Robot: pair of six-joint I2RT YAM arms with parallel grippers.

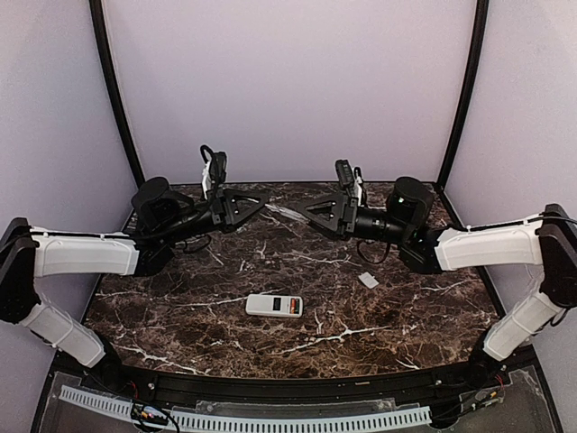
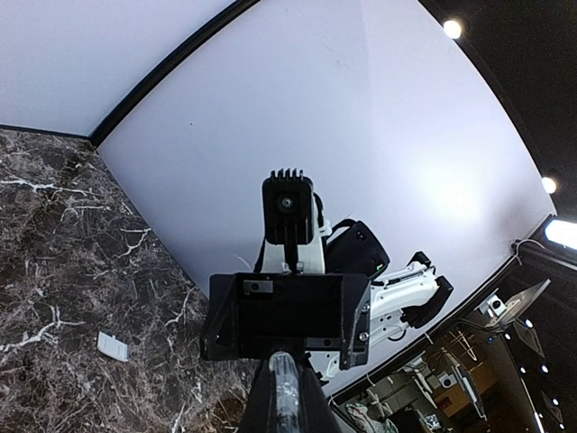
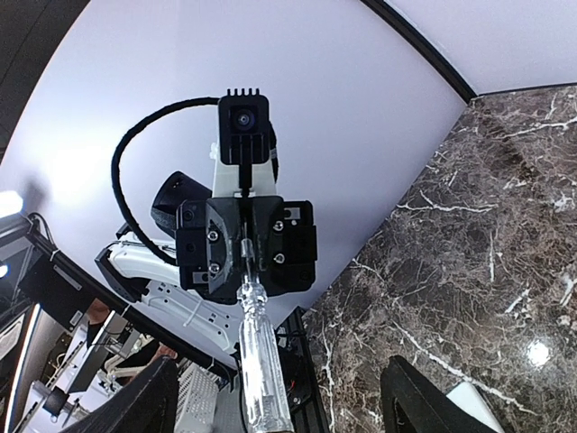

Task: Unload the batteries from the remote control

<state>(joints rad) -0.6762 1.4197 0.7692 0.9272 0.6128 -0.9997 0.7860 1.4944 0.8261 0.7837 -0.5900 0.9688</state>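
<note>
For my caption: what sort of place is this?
Probably a robot test booth: a left arm and a right arm mounted at a marble-patterned table, plain pale walls close around it, lamps beyond.

Dark brown marble table (image 1: 180,316), white veins streaking right across it. On it sits the remote control (image 1: 275,305): white body, dark window, and at its right end the batteries (image 1: 292,307) show as a tiny red-and-dark patch. Right of the remote and further back, there's a plain white cover plate (image 1: 368,280). Beyond the remote, the left gripper (image 1: 257,204) and right gripper (image 1: 311,211) are both black, on white-shelled arms (image 1: 86,254). The screwdriver (image 3: 257,361) has a clear handle. The walls (image 1: 288,81) are pale lilac.
</note>
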